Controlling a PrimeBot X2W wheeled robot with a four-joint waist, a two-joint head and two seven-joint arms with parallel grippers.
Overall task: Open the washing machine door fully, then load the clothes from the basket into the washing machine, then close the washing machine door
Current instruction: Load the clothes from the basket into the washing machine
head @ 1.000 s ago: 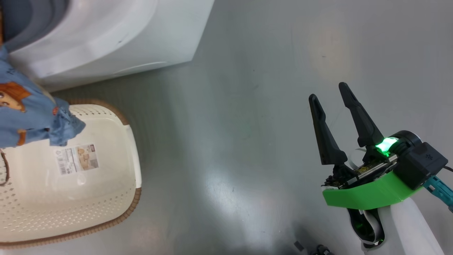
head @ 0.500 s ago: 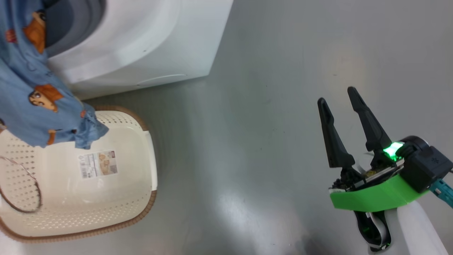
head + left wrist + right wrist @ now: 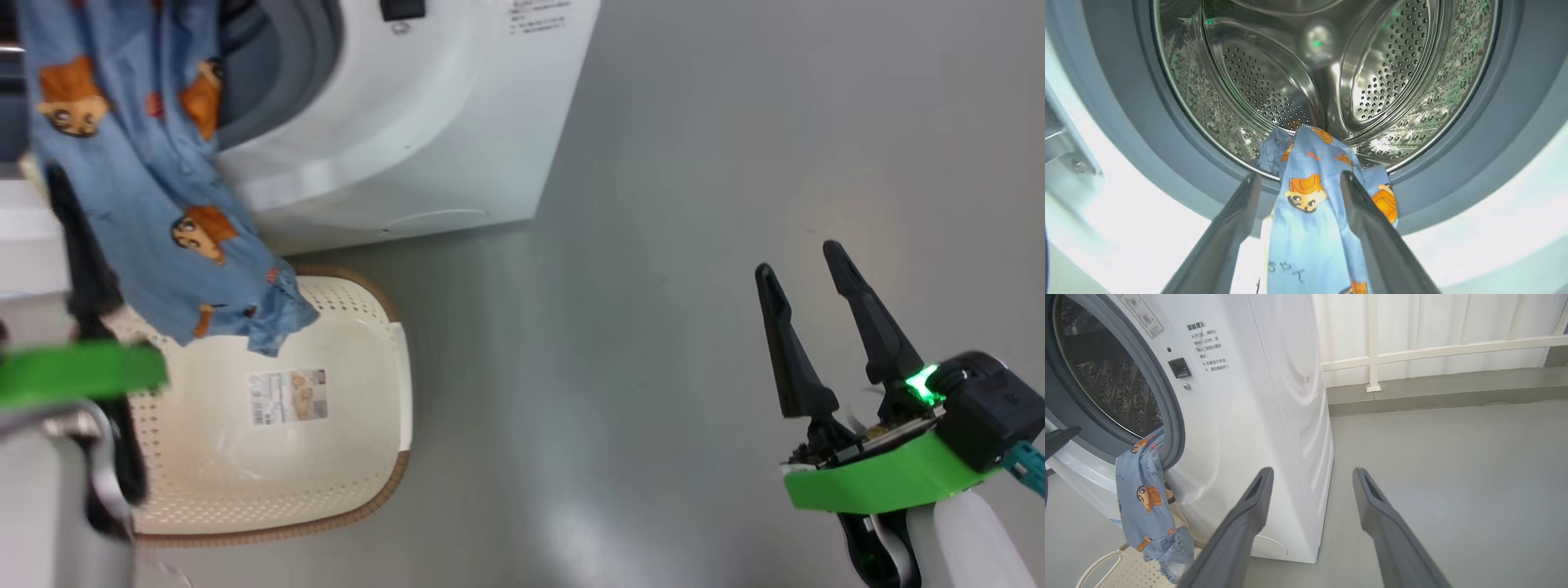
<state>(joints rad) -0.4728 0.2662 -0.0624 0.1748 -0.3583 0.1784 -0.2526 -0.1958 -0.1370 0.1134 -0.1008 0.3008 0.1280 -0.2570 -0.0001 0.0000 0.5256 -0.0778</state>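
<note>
Clothes (image 3: 1306, 212): draped over the grey gasket (image 3: 1147, 134) of the washing machine (image 3: 424, 122), top end inside the steel drum (image 3: 1274, 81), tail hanging down over the far edge of the basket (image 3: 359, 457) on the floor (image 3: 653, 245) just in front. Left gripper (image 3: 1298, 177): close to the mouth, fingers spread wide, cloth hanging loose between them. Right gripper (image 3: 798, 260): well off to the right above bare floor, fingers wide apart, holding nothing.
</note>
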